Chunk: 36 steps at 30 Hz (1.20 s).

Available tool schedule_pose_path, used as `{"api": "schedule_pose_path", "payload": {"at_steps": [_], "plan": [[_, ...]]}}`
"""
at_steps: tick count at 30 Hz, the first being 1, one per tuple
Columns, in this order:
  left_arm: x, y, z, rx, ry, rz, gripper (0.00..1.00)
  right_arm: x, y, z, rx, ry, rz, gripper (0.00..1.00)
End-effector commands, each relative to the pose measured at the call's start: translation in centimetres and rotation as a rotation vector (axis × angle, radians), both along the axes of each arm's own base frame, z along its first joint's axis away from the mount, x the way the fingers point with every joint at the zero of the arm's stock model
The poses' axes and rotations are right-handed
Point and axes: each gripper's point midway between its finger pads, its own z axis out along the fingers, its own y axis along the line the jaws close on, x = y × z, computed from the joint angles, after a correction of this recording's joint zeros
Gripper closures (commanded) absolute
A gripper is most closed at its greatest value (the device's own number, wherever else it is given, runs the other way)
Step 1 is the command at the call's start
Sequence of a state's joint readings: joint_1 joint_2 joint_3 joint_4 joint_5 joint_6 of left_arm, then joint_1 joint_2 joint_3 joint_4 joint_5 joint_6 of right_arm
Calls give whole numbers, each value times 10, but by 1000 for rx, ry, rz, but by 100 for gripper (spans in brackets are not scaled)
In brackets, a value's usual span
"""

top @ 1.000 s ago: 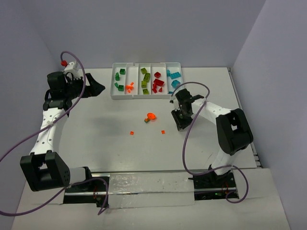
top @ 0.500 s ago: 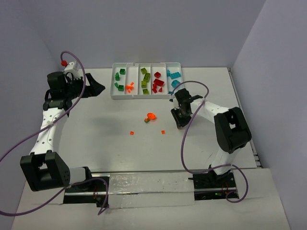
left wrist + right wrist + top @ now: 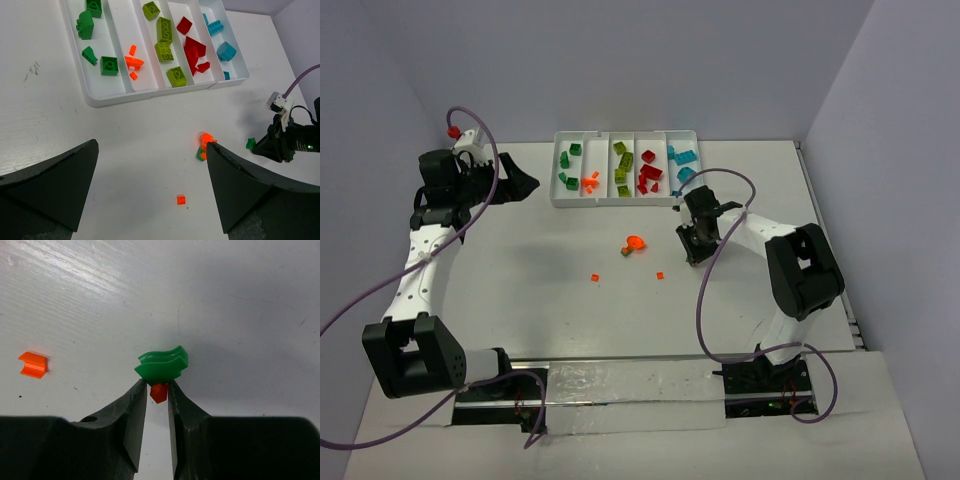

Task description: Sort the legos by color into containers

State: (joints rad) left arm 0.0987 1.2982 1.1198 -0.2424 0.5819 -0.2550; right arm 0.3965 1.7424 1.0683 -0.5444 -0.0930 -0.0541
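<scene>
My right gripper (image 3: 158, 386) is closing on a small dark green lego (image 3: 161, 364) with a red bit (image 3: 159, 392) under it, at the fingertips close to the table. In the top view this gripper (image 3: 692, 252) is right of the table's middle. The green lego also shows in the left wrist view (image 3: 250, 144). My left gripper (image 3: 151, 145) is open and empty, high at the far left (image 3: 525, 183). The white tray (image 3: 556, 172) at the back holds dark green, orange, lime, red and teal legos, one colour per compartment.
An orange and green stack (image 3: 633, 244) lies mid-table, also in the left wrist view (image 3: 205, 141). Two tiny orange bits (image 3: 595, 277) (image 3: 660, 275) lie nearer the arms. One orange bit (image 3: 33, 364) lies left of my right gripper.
My right gripper has shifted slightly away from the bases and to the left. The left arm has not moved.
</scene>
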Motion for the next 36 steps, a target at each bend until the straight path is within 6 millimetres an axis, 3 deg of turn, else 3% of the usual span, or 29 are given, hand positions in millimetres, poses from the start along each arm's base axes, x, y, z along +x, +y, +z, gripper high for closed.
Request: {"api": "schedule_pose_path", "payload": {"at_steps": [1,4,11,16,18,19,21,24,27,29,33,36], "plan": [[5,-4,18,-3,-55,-19,1,4,0,-7,-14,-30,22,74],[6,-4,17,-5,-50,-21,1,4,0,-8,-13,-33,32,77],[4,-6,16,-12,-45,-32,1,4,7,5,28,-62,81,100],[-4,-17,11,-64,-4,-84,1,7,23,43,126,-146,187,100],[-11,-26,5,-127,46,-119,1,9,34,72,190,-209,240,100],[-14,-29,3,-141,58,-141,1,11,36,77,195,-218,245,100],[-25,-43,-7,-225,130,-197,1,12,46,105,239,-283,291,100],[-38,-62,-19,-296,200,-272,1,11,65,133,281,-342,344,100],[-50,-83,-21,-336,231,-331,1,6,89,165,331,-415,401,100],[-61,-108,-19,-327,236,-397,1,0,107,183,364,-451,437,100],[-81,-149,-18,-315,266,-502,1,-11,133,205,409,-495,490,100],[-85,-168,-16,-320,290,-550,5,-17,147,219,418,-527,514,100]]}}
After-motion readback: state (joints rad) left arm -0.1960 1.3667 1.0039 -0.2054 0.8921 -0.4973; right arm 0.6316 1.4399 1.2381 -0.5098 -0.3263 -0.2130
